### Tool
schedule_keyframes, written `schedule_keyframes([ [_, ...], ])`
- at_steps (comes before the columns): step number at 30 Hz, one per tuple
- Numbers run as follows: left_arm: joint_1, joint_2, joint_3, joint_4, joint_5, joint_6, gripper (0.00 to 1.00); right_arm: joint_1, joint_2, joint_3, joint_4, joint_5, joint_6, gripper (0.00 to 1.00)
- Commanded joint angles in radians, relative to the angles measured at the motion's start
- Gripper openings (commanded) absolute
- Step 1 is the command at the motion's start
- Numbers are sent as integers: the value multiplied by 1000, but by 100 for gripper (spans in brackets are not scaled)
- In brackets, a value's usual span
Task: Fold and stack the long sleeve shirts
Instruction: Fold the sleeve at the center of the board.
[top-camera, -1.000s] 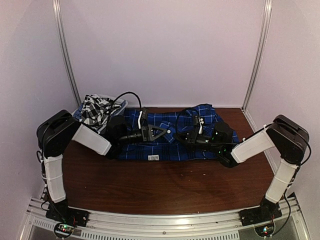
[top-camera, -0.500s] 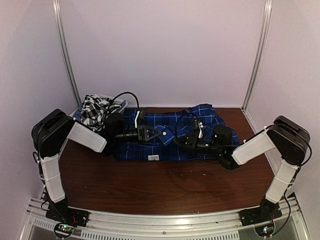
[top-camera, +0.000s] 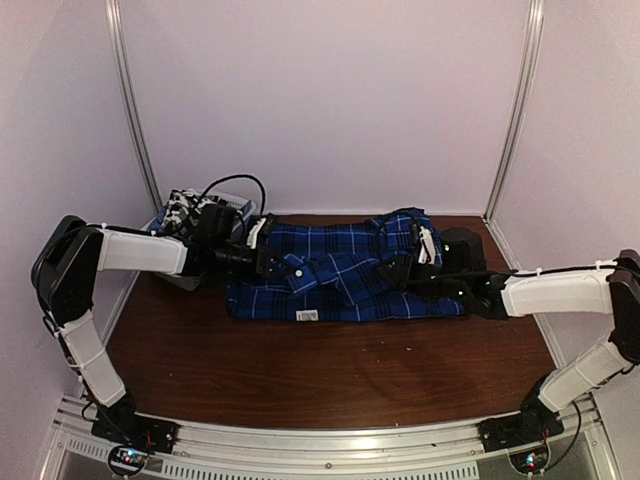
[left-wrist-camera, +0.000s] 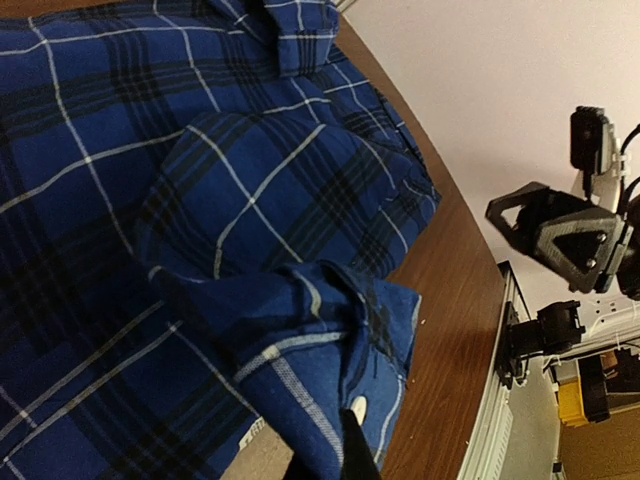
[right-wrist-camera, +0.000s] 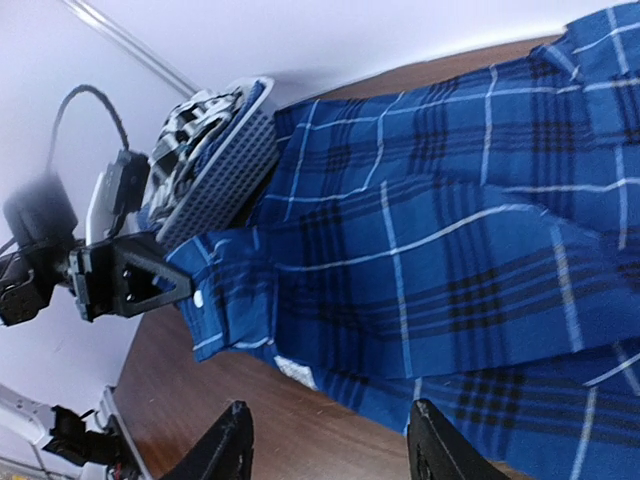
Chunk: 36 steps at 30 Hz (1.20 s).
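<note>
1. My left gripper (top-camera: 284, 267) is clamped on the sleeve cuff (left-wrist-camera: 330, 330) of the blue plaid shirt (top-camera: 340, 285), holding that sleeve raised and pulled across the shirt's body.
2. In the left wrist view only a sliver of one finger shows at the bottom edge, with the cuff bunched right against it; I cannot see the jaw line itself.
3. My right gripper (right-wrist-camera: 330, 455) has its fingers (right-wrist-camera: 232, 448) spread apart with nothing between them. It hovers over the shirt's near edge on its right half.
4. The blue shirt lies spread along the far part of the table (top-camera: 330, 370).
5. The black-and-white checked shirt (right-wrist-camera: 190, 130) sits heaped in the white mesh basket (right-wrist-camera: 225, 170) at the far left corner, touching the blue shirt's left end.
6. From above, my left arm covers most of that basket, and my right arm hides the blue shirt's right end.
</note>
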Motion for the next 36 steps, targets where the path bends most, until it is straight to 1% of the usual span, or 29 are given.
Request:
schedule_keyframes([
  [1, 50, 33, 51, -183, 2, 112, 0, -53, -32, 78, -254, 202, -155, 54],
  [7, 88, 65, 68, -234, 10, 143, 1, -117, 16, 126, -314, 229, -217, 54],
  [15, 130, 81, 40, -226, 13, 143, 3, -131, 86, 131, -297, 184, -229, 55],
  [18, 131, 95, -2, -158, 14, 111, 7, -131, 103, 124, -276, 168, -222, 54],
  [26, 131, 81, -153, 159, 36, -40, 24, -133, 136, 104, -248, 150, -214, 54],
  [29, 129, 81, -184, 221, 35, -70, 27, -133, 139, 93, -234, 146, -209, 55],
  [32, 130, 79, -201, 239, 20, -78, 24, -133, 141, 83, -226, 142, -205, 54],
  [34, 131, 75, -204, 239, 10, -79, 19, -133, 142, 81, -226, 145, -207, 55],
  [36, 131, 68, -203, 227, -6, -72, 10, -134, 139, 80, -233, 154, -212, 55],
])
